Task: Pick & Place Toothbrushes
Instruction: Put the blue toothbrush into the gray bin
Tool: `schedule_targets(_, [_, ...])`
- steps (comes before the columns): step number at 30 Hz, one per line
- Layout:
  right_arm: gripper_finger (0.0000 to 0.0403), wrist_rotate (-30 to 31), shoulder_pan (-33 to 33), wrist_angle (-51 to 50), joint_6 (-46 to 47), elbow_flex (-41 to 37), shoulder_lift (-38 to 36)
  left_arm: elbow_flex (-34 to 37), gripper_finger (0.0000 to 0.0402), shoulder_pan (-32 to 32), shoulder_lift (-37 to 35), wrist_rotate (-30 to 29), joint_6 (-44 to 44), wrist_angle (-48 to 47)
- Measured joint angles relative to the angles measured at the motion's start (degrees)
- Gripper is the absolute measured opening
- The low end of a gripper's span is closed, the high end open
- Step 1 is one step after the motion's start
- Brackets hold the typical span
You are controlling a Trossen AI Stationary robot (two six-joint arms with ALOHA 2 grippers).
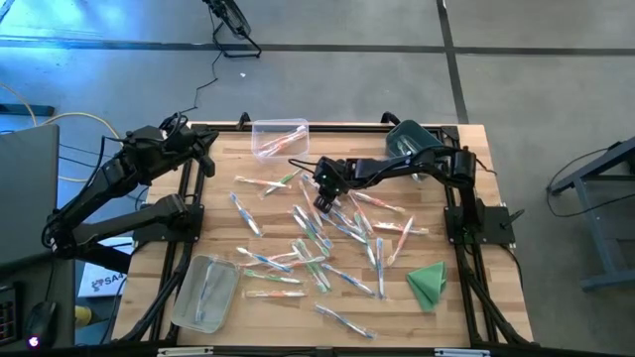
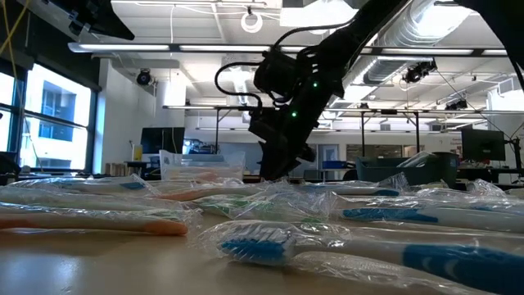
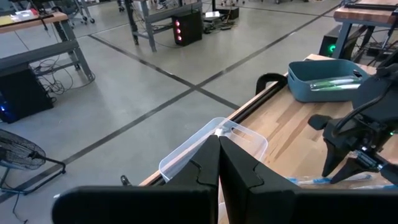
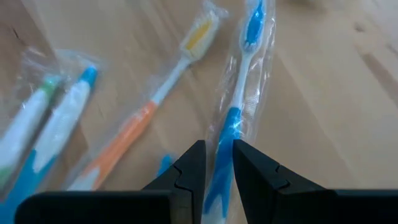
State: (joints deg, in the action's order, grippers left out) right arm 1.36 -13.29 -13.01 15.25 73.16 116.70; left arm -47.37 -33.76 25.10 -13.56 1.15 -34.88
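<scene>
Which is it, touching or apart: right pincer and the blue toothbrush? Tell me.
Apart. The right wrist view shows the right pincer still partly open around the wrapped blue toothbrush, neither finger pressing its handle.

Right arm stretched across the table toward centre, wrist bent down, right hand low, fingers nearly together with a narrow gap. Left arm folded back at the table's left edge, left hand raised, fingers pressed together.

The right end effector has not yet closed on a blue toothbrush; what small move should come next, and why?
Probably close the fingers. The right end effector does not yet pinch the wrapped blue toothbrush between its fingers, while other toothbrushes lie close around it on the table.
</scene>
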Motion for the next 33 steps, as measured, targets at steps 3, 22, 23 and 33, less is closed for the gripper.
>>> schedule_targets(3, [0.0073,-0.04,0.04,0.16,0.00,-0.01,0.97,0.00,0.0000,0.02,0.00,0.00,-0.02,0.00])
schedule_targets(22, [0.0026,0.05,0.03,0.92,-0.02,0.07,1.51,0.00,0.0000,0.00,0.00,0.00,-0.04,-0.01])
schedule_targets(23, [0.0019,0.05,0.03,0.94,-0.02,0.07,1.51,0.00,0.0000,0.00,0.00,0.02,-0.04,0.00])
schedule_targets(33, [0.0009,0.02,0.05,0.92,-0.03,0.07,1.54,0.00,0.0000,0.02,0.00,0.00,0.00,-0.02])
